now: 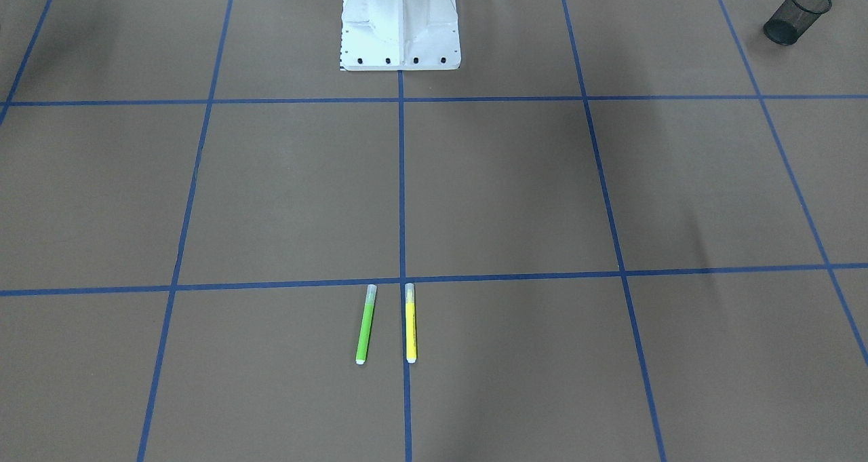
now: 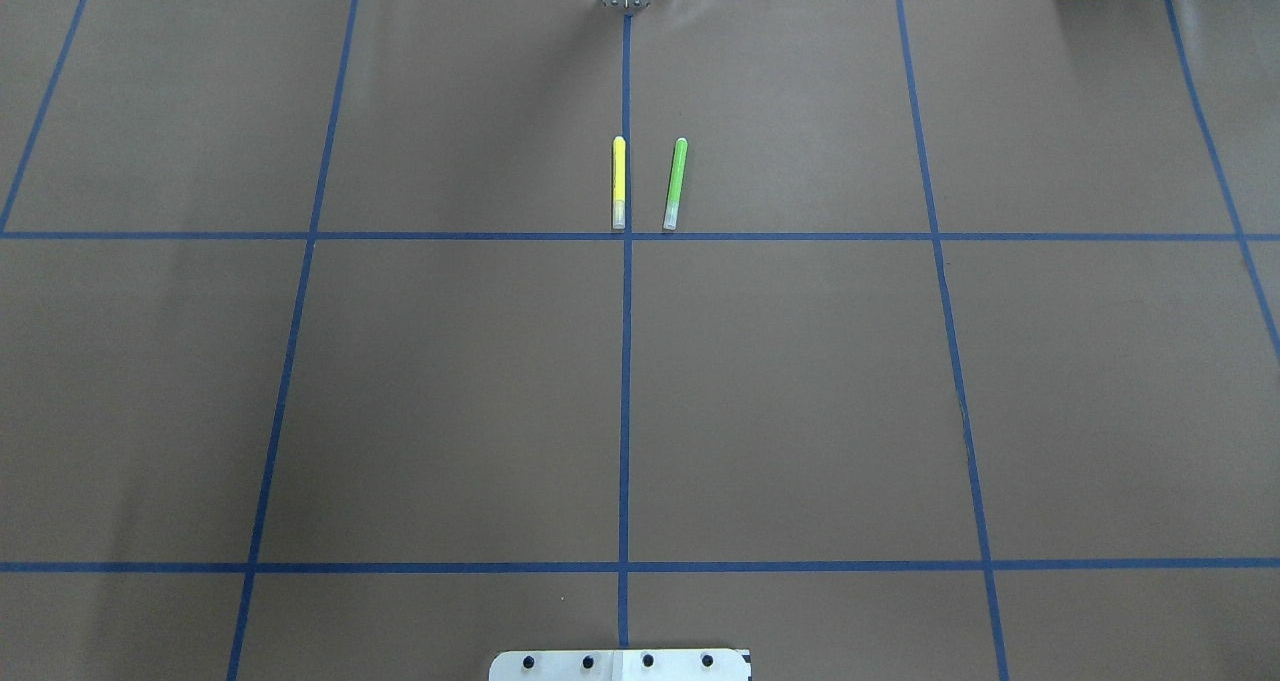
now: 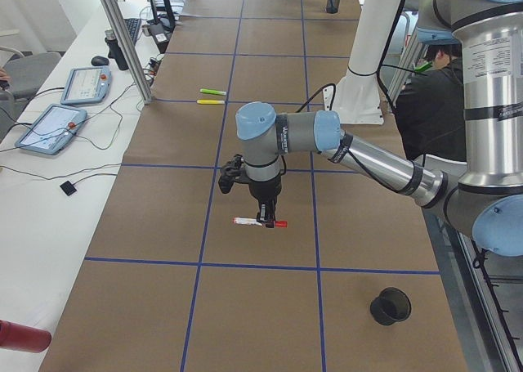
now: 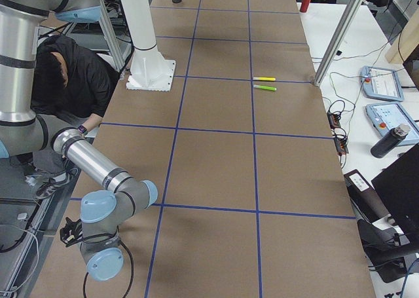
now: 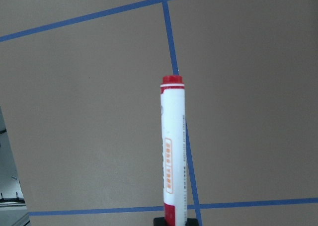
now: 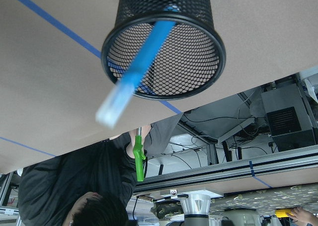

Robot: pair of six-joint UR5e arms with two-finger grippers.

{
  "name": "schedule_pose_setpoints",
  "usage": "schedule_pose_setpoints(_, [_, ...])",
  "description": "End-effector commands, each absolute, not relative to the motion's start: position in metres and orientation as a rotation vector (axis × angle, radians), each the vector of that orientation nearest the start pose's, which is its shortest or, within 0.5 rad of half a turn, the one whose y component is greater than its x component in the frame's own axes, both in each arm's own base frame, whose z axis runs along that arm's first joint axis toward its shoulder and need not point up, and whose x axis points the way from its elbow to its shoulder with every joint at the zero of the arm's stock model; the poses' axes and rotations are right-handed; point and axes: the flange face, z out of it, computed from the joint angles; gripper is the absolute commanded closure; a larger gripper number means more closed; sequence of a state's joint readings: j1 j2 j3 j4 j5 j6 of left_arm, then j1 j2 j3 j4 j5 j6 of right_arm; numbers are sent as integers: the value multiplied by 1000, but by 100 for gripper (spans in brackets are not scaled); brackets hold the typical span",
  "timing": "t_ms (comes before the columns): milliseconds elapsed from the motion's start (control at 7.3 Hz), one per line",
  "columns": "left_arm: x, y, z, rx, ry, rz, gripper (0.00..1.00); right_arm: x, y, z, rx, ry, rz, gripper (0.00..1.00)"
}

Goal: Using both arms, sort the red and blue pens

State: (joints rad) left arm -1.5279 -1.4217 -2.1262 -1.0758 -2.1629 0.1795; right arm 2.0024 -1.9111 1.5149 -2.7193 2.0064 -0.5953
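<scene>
Left end effector (image 3: 266,221): clamped on red pen (image 3: 255,221), held level over the desk (image 3: 163,225).
Blue pen (image 6: 141,59): blurred, slanting in mesh cup (image 6: 164,0) mouth, pale cap outside.
Right end effector (image 4: 71,234): fingers well apart; whether they are moving cannot be told.

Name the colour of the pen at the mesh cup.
The pen is bright blue; clearest in right wrist view.

Table (image 2: 450,401): middle squares lie open. Obstacles: yellow marker (image 2: 619,182) and green marker (image 2: 676,183) side by side in the far row; white pedestal (image 1: 400,21); mesh cup (image 1: 797,14), seemingly upright; left gripper (image 3: 265,220) clamping a red pen (image 3: 248,221) toward that cup's end.
</scene>
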Motion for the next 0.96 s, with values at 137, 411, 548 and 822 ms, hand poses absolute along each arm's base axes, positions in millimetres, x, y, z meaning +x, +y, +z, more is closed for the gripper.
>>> schedule_pose_setpoints(137, [-62,-390,518,-64,598,183,100,159,-124,828,-962,-892,241,1])
schedule_pose_setpoints(411, [-62,-390,522,-72,597,181,100,174,-160,832,-785,-757,311,1])
schedule_pose_setpoints(548, [-62,-391,527,-83,598,178,100,181,-176,834,-679,-715,317,1])
schedule_pose_setpoints(822, [-64,-385,543,-121,597,163,100,190,-203,837,-498,-652,380,1])
